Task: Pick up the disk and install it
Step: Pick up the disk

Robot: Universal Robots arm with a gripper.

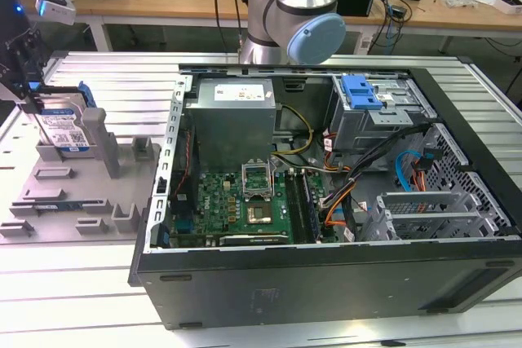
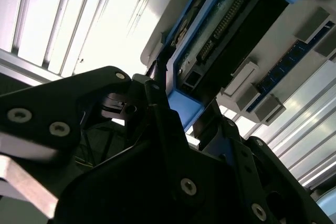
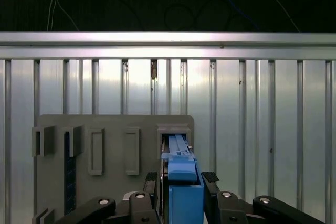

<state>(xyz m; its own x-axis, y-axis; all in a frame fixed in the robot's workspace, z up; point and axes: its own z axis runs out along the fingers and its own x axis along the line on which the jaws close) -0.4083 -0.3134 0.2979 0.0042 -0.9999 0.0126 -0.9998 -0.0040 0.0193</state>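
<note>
Disk [image 1: 67, 131]: silver drive with a white-and-blue label in a bright blue bracket, standing on edge in an upright holder at the far end of the grey fixture plate [image 1: 77, 195], at the exterior view's left, well apart from the drive cage [image 1: 369, 124]. Gripper [image 1: 33, 100]: black, two-fingered, reaching down onto the disk's top edge. In the first wrist view the gripper [image 3: 182, 180] has one finger on each side of the blue bracket, pressed against it and pinching the disk [image 3: 184, 195], whose lower end sits in the holder's slot. In the second wrist view a fingertip [image 2: 157, 75] lies against the bracket's edge, and the disk [image 2: 220, 27] shows its connector pins. Fixture plate, other contents: several low grey blocks and a narrow dark-blue module [image 3: 69, 167] lying in a slot. Computer case [image 1: 326, 287]: black tower laid on its side, open, on the slatted metal table [image 1: 106, 79]. It holds a green motherboard [image 1: 236, 201], a grey power supply [image 1: 232, 116] and the grey drive cage with a blue latch [image 1: 360, 91] on top. Robot arm [image 1: 298, 14]: grey, with a pale blue joint cap, behind the case.
</note>
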